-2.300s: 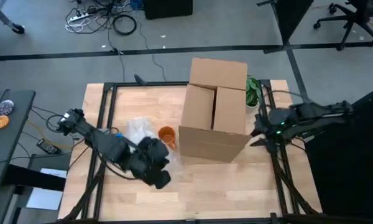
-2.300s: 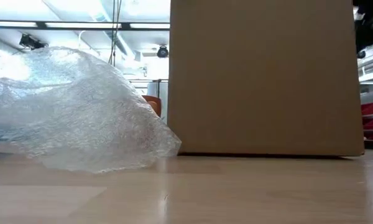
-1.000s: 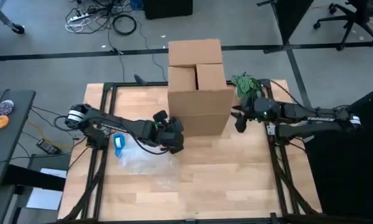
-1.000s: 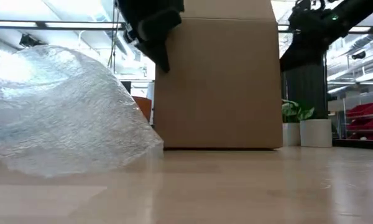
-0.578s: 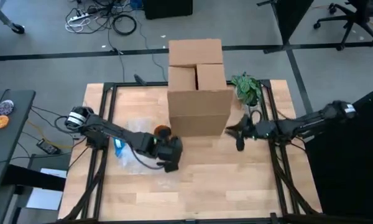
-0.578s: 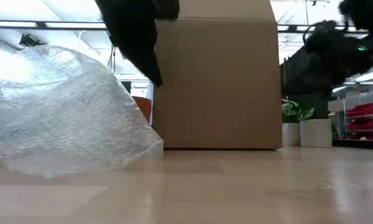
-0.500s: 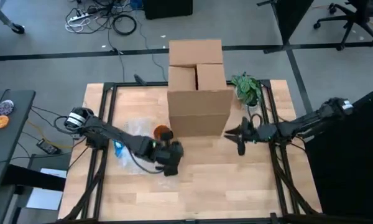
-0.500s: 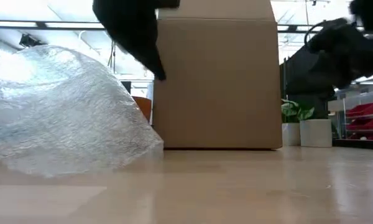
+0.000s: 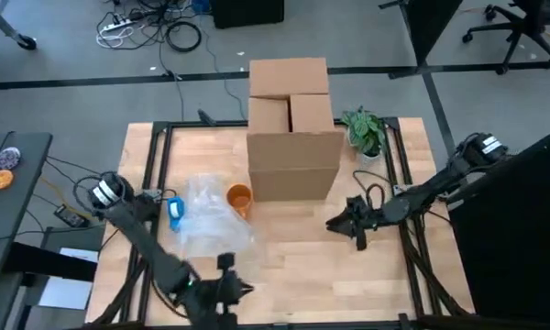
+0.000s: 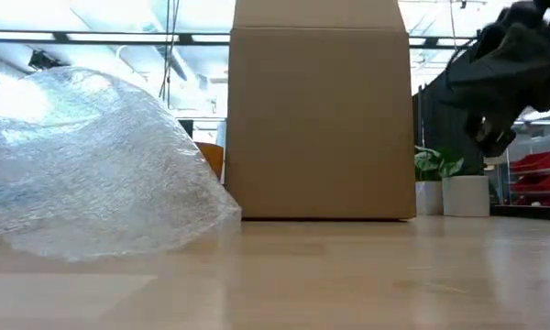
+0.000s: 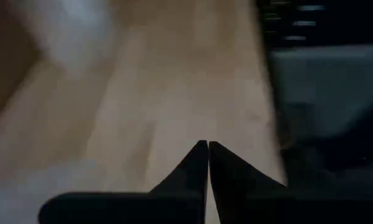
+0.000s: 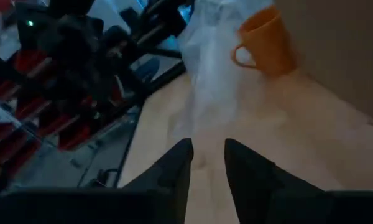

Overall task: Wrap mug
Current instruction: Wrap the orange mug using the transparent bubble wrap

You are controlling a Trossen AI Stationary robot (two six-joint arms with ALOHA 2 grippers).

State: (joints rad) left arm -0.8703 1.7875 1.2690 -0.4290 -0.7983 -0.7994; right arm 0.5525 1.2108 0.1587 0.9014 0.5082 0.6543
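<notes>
Orange mug [image 9: 240,199] stood upright on the wooden surface [image 9: 312,266], just beside the front-left corner of the cardboard box [image 9: 291,128], handle side visible in the right wrist view [image 12: 264,42]. Bubble wrap [image 9: 206,215] lay crumpled left of the mug, touching or nearly touching it; in the low view the wrap [image 10: 92,165] hid most of the mug [image 10: 211,158], only an orange sliver showing next to the box [image 10: 319,119]. Left pincer [image 9: 227,291] sat low near the front edge of the surface, well in front of the box and apart from the mug; its fingers [image 11: 196,163] were pressed together, holding nothing. Right pincer [image 9: 341,223] hovered in front of the box's right corner, pointing toward the mug, fingers [image 12: 177,163] slightly apart, empty. Potted plant [image 9: 365,133] stood right of the box, close to it. Blue item [image 9: 175,210] lay at the wrap's left edge, unclear what it was.
</notes>
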